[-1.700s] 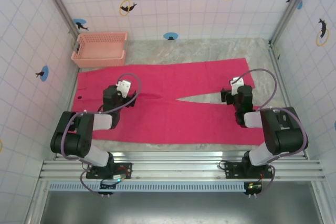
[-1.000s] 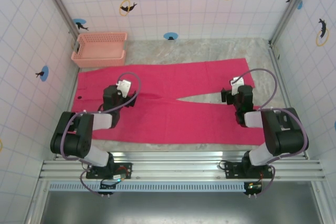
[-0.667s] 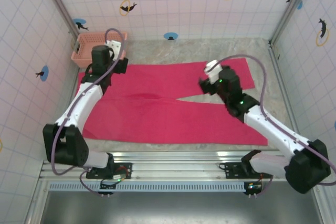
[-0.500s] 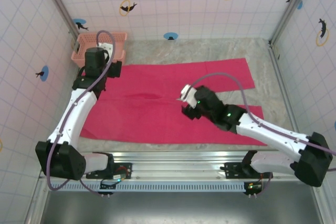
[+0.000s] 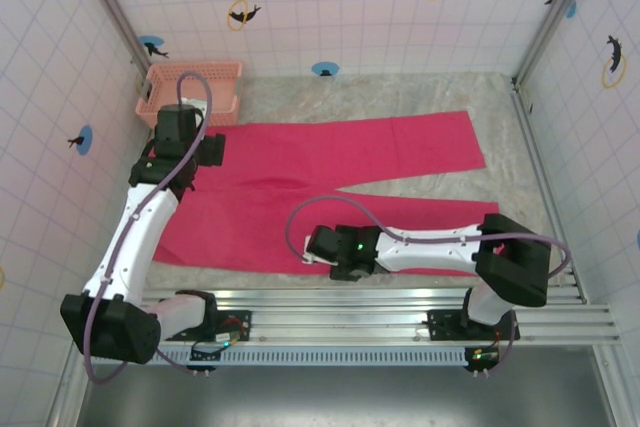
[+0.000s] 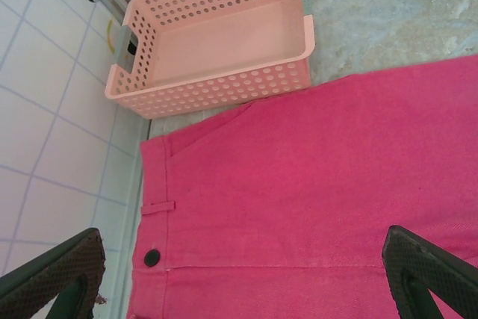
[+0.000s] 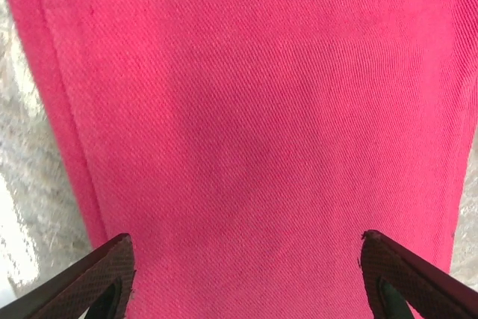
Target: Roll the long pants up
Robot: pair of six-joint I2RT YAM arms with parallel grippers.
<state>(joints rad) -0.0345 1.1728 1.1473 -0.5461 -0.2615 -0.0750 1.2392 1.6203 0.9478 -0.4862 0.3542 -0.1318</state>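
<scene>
Simply long pants (image 5: pixel 330 162), dark waistband button (image 6: pixel 152 258), near pink perforated basket (image 6: pixel 216 89).

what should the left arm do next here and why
Probably lower the left gripper straight onto the waistband of the long pants and pinch it. Its fingers are open above that end, and the pants lie flat and unrolled, so a roll likely starts there.

The long pants (image 5: pixel 300 162) lay flat and unrolled on the worktop (image 5: pixel 400 97). They were plain magenta-red, with the waistband (image 6: pixel 153 207) and its dark button (image 6: pixel 152 258) at the left and both legs stretching right, narrowly parted.
</scene>
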